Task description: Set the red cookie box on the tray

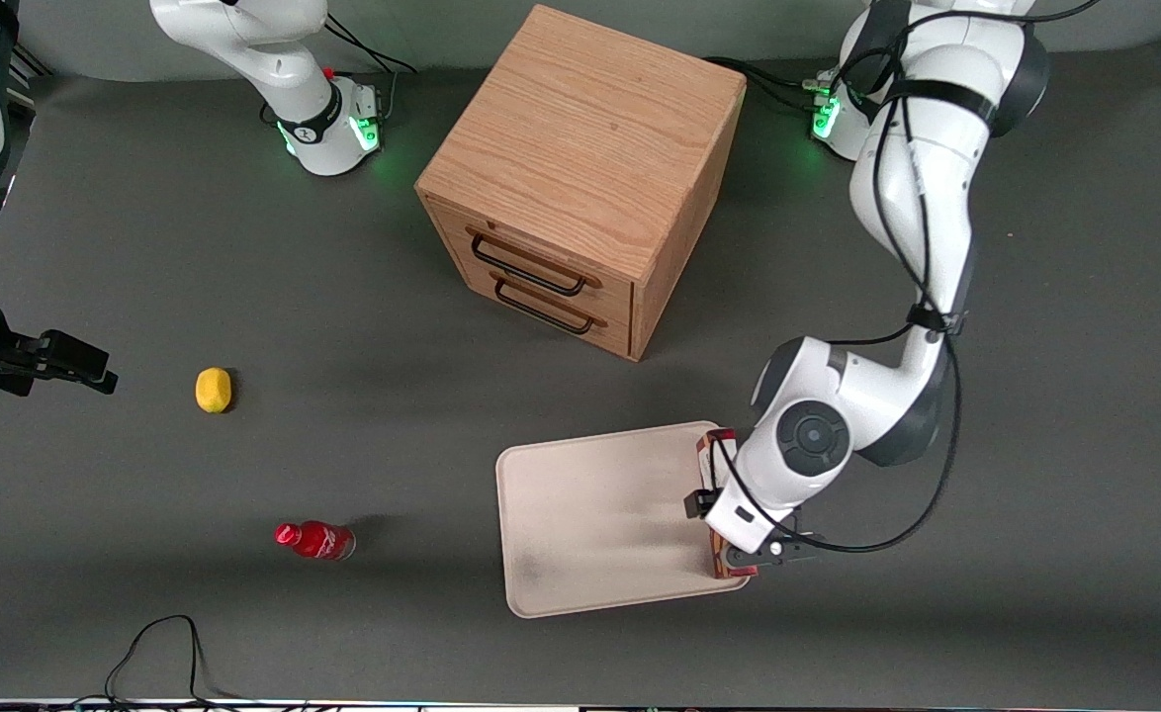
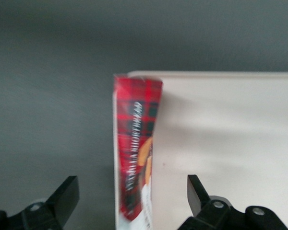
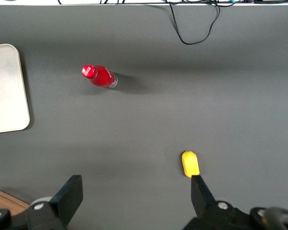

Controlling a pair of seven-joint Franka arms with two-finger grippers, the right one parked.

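The red cookie box (image 1: pixel 712 455) stands on its narrow side along the tray's edge nearest the working arm's end of the table. The cream-white tray (image 1: pixel 590 514) lies flat in front of the wooden cabinet, nearer the front camera. My left gripper (image 1: pixel 741 531) hovers directly over the box and hides its middle. In the left wrist view the box (image 2: pixel 134 139) sits at the rim of the tray (image 2: pixel 230 143). The gripper (image 2: pixel 133 196) is open. Its fingers (image 2: pixel 67 196) stand wide apart on either side of the box, with a gap to each. The tray's corner also shows in the right wrist view (image 3: pixel 7 91).
A wooden two-drawer cabinet (image 1: pixel 580 178) stands farther from the front camera than the tray. A small red bottle (image 1: pixel 315 540) and a yellow object (image 1: pixel 213 389) lie toward the parked arm's end. A black cable (image 1: pixel 165 653) loops near the table's front edge.
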